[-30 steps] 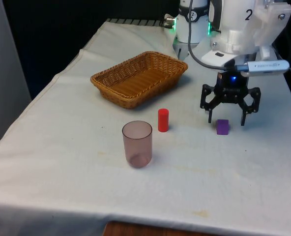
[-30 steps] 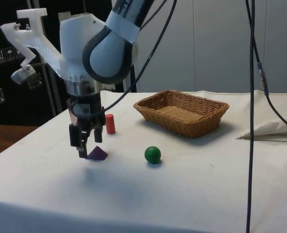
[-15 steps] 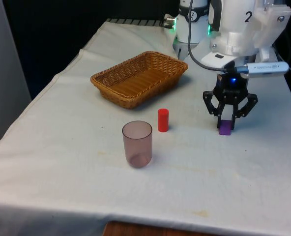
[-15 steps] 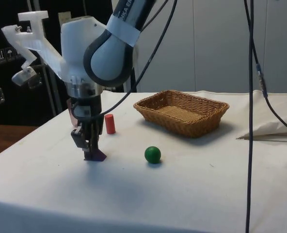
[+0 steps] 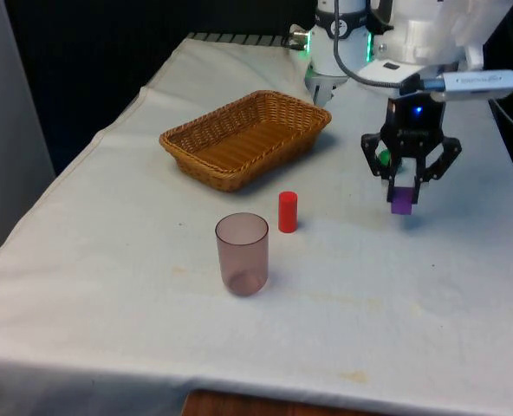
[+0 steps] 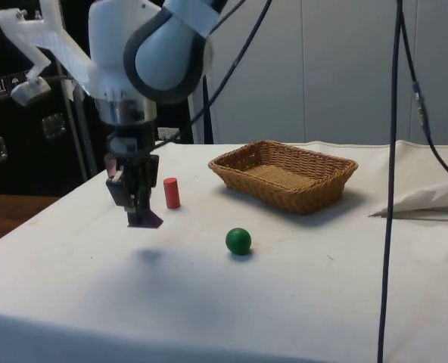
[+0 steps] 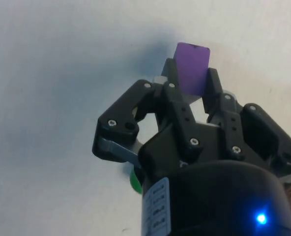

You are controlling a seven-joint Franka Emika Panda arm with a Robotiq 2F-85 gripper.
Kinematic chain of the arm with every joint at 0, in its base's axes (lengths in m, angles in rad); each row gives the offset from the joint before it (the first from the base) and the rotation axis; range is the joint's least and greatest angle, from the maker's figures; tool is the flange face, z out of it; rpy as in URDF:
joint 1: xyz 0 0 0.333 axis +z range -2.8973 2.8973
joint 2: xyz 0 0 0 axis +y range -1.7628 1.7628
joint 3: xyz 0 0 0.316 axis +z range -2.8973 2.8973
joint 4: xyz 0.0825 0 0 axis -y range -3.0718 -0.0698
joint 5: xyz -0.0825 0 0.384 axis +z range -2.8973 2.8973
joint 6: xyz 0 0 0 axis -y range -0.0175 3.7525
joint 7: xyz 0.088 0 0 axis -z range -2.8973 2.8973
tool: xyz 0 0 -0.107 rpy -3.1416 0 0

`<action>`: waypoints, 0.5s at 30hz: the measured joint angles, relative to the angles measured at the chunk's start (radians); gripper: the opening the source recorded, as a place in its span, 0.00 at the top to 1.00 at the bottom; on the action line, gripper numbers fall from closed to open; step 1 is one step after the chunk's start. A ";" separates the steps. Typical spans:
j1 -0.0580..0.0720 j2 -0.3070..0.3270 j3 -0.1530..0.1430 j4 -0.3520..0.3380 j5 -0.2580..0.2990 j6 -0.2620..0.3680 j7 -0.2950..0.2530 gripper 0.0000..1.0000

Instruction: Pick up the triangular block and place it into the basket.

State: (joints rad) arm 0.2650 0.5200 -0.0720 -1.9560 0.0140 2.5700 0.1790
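Two fingers of the pincer [image 5: 403,192] were pinched on the purple triangular block [image 5: 401,202], held clear of the table [image 5: 343,286] for carrying towards the basket [image 5: 244,139].

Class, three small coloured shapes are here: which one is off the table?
The purple triangular block, clamped in the black gripper above the cloth; the red cylinder and green ball rest on it.

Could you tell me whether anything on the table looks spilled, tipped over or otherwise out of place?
Nothing stands out. The basket, cup and red cylinder sit upright, the green ball rests on the cloth, and the claw holds the purple block above the table.
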 measured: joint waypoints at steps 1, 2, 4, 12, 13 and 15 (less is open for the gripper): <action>0.000 -0.006 0.000 0.000 0.000 -0.006 0.000 0.67; 0.000 -0.018 0.000 -0.001 0.000 -0.020 -0.002 0.67; 0.000 -0.030 0.000 -0.001 0.000 -0.036 -0.003 0.67; 0.000 -0.079 0.000 -0.001 0.000 -0.098 -0.007 0.67; 0.000 -0.086 0.000 -0.001 0.000 -0.106 -0.007 0.67; 0.000 -0.100 0.000 -0.001 0.000 -0.123 -0.008 0.67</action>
State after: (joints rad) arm 0.2650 0.4200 -0.0720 -1.9570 0.0140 2.4470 0.1710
